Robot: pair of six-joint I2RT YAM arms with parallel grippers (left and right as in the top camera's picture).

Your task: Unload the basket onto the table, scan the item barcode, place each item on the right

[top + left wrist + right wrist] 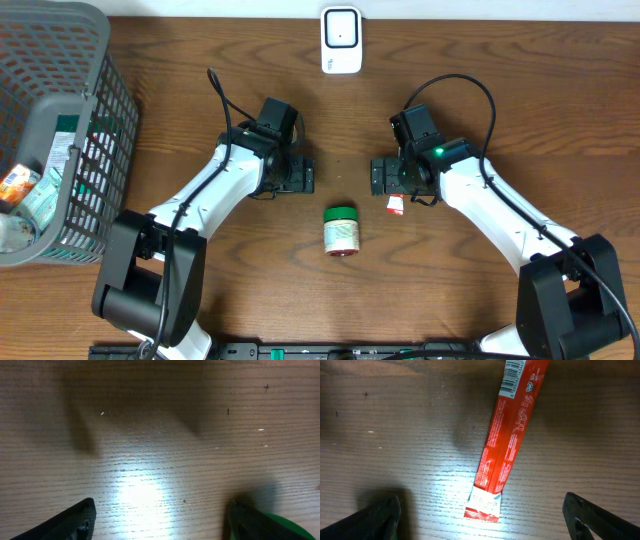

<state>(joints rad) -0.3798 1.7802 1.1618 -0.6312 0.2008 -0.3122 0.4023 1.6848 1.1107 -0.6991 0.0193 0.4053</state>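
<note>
Grippers both spread wide, empty: left gripper [304, 176], right gripper [380, 178] face each other low over table [440, 300]. Basket [60, 110] far left, scanner [341, 40] top centre, green-lidded jar [342, 230] between the arms, red packet [507, 440] beneath right gripper, barcode up.

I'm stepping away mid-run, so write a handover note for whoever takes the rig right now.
Left gripper: open, empty, over bare table beside the green-lidded jar.
Right gripper: open, empty, above the red packet, which lies flat with its barcode facing up.
White scanner stands at the far edge; the basket on the left holds more items.
Done: nothing gripped, no scan evident.
Left: grasp an item and present its barcode to the scanner.
</note>
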